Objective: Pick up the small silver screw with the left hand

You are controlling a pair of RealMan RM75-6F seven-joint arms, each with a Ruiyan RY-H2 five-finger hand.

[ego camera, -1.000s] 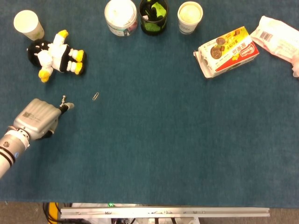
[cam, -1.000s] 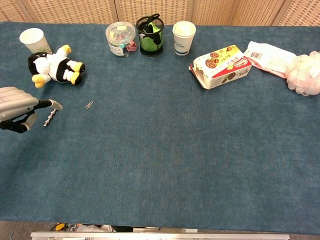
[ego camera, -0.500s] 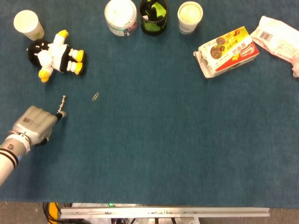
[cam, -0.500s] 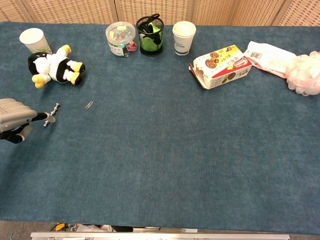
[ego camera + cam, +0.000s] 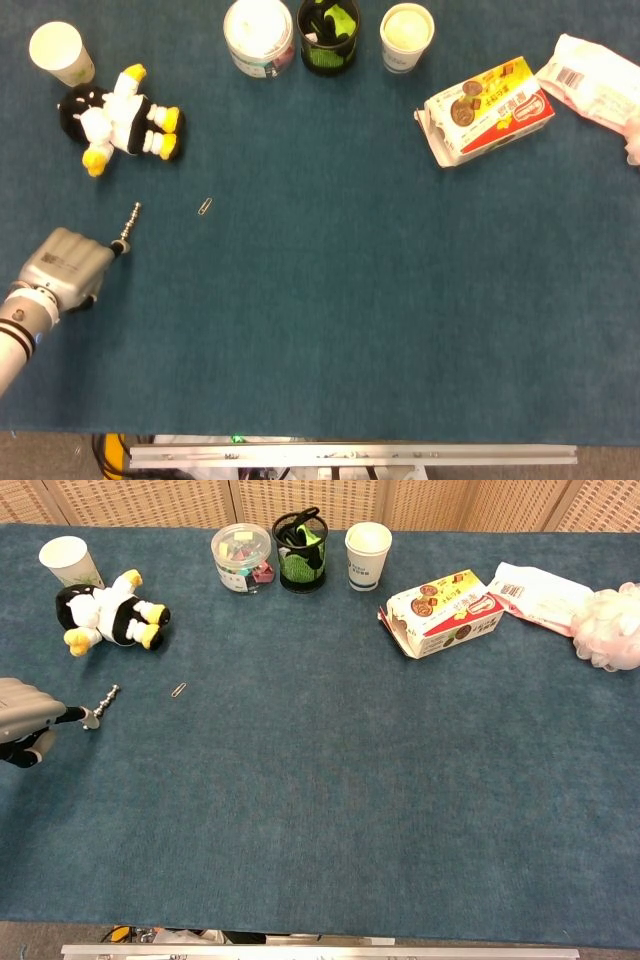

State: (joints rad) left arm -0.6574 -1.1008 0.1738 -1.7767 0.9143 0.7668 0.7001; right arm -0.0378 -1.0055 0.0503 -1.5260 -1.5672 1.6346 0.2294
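Honestly, your left hand (image 5: 68,268) sat at the table's (image 5: 330,300) left edge with fingertips touching the head end of the small silver screw (image 5: 128,225); I couldn't tell whether it was pinched or only touched. Screw lay on the blue cloth, shaft angled up toward the penguin plush (image 5: 118,117), paperclip (image 5: 205,207) near on its right. Right hand wasn't in view. My read: screw was light, rigid, smooth metal, likely to roll or skate if nudged sideways. Threads give better bite than the head, so a pinch across the shaft mid-length looked safest. Cloth nap could help stop it sliding.
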